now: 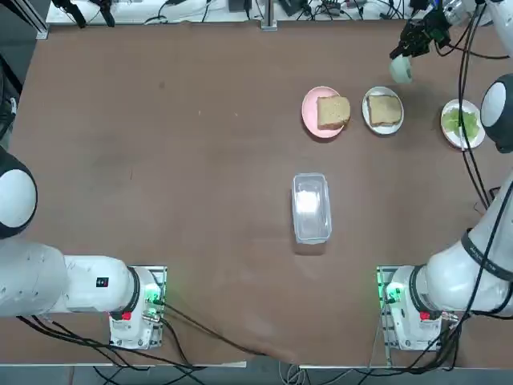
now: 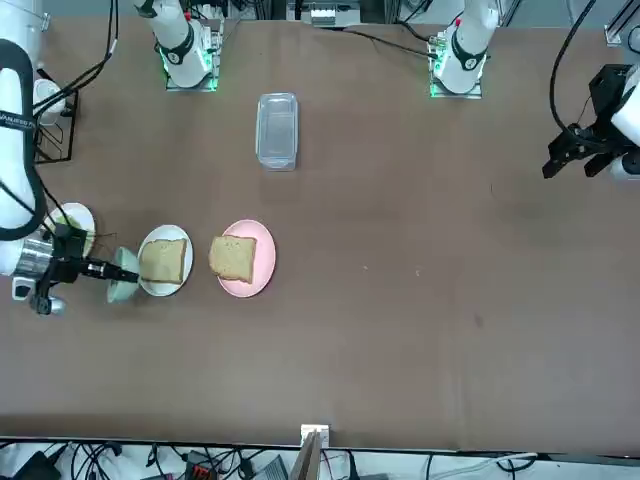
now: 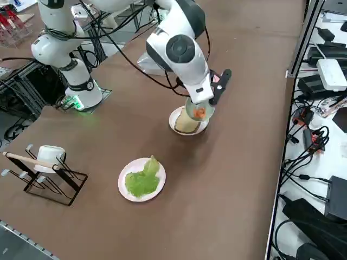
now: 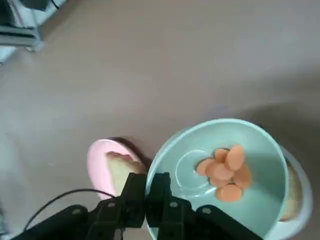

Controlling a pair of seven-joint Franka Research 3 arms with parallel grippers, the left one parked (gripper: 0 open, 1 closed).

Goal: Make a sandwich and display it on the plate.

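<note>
Right wrist view: the right pincer is clenched on the rim of a pale green bowl, its two dark fingers pressed together at the bowl's edge. Orange slices, perhaps carrot, lie heaped inside the bowl. The bowl hangs over a white plate; beside it shows a pink plate with a bread slice.

Top view, contents of the brown counter:
- pink plate, one bread slice on it;
- white plate just beside it, a second bread slice on it;
- another white plate farther toward the right arm's side, holding green lettuce;
- clear plastic lidded box, near the counter's middle, well apart from the plates;
- green bowl, held in the air by the pincer, near the middle white plate.

Right side view: the bowl is tilted above the bread plate. A wire rack with a white cup stands near the counter's corner. The sandwich is not yet stacked; bread and lettuce lie on separate plates.
</note>
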